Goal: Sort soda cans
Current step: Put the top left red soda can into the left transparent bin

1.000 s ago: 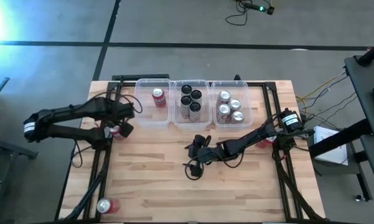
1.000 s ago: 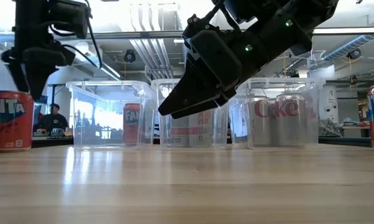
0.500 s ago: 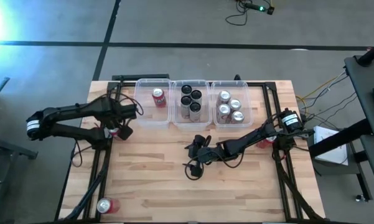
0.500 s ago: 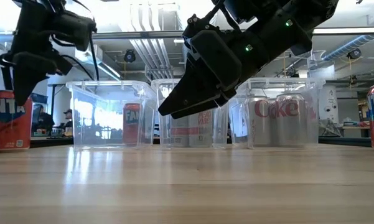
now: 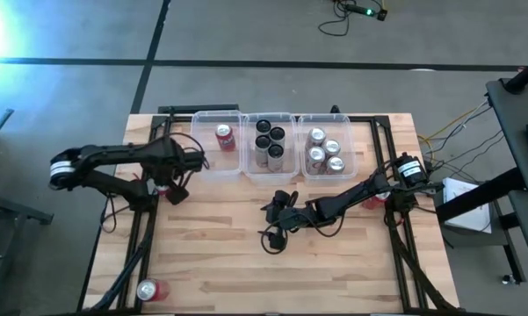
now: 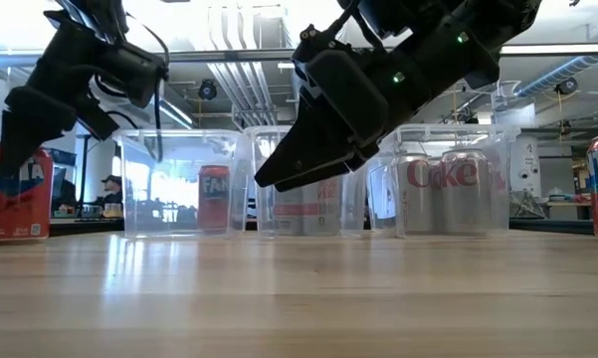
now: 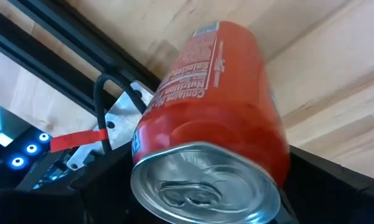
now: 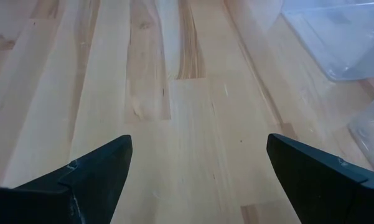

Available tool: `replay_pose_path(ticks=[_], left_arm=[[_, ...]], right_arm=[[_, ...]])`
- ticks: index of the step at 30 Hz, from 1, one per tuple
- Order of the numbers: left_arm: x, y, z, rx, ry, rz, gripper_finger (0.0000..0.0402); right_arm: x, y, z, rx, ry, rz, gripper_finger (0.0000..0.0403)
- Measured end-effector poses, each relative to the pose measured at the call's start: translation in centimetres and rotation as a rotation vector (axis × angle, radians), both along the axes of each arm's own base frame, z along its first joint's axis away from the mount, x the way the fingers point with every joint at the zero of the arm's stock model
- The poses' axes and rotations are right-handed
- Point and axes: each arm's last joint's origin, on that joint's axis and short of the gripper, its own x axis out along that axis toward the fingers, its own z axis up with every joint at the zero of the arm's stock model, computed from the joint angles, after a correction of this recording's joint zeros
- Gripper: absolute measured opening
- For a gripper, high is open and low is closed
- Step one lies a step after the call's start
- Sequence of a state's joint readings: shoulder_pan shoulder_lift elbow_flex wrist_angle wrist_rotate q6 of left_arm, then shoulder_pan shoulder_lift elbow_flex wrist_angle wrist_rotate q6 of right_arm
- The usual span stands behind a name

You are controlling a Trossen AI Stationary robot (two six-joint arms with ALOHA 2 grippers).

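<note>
A red soda can (image 7: 218, 106) stands upright on the table near its left edge (image 5: 161, 184). My left gripper (image 5: 169, 187) is open and points steeply down over the can. Its two dark fingers stand on either side of the can's upper end, and no touch shows. In the low view the gripper (image 6: 20, 139) hangs in front of the can (image 6: 15, 199). My right gripper (image 5: 272, 224) is open above the middle of the table, with only bare wood (image 8: 193, 124) between its fingers.
Three clear bins stand side by side along the far edge. The left one (image 5: 202, 162) holds a red can (image 5: 224, 138), the middle one silver-grey cans with black tops (image 5: 268, 140), the right one silver cans (image 5: 325, 151). Loose red cans stand at the near left (image 5: 148, 290) and right (image 5: 373, 197).
My left gripper has come down toward the red can near the table's left edge. It has tipped more steeply downward and rolled as it went. The can has stayed where it was, and the gripper has stayed open.
</note>
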State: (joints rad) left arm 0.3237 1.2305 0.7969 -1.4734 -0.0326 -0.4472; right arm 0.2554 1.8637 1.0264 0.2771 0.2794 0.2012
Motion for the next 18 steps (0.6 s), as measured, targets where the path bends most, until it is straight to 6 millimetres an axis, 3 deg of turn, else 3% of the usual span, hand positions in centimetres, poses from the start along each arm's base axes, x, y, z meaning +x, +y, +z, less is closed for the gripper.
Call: replay_pose_path(ticks=[4,11,18], left_arm=[[0.2,0.1,-0.3,-0.005,0.004,-0.018,0.0334],[0.0,0.0,0.3,0.01,-0.045,-0.023,0.0285],[-1.3,-0.7,3.9,0.044,-0.111,0.002,0.0284]], right_arm=[[-0.1,0.0,-0.1,-0.004,0.012,0.0,0.0368],[-0.1,0.0,-0.1,-0.005,0.013,0.001,0.0368],[-0.1,0.0,-0.1,-0.005,0.016,0.001,0.0368]])
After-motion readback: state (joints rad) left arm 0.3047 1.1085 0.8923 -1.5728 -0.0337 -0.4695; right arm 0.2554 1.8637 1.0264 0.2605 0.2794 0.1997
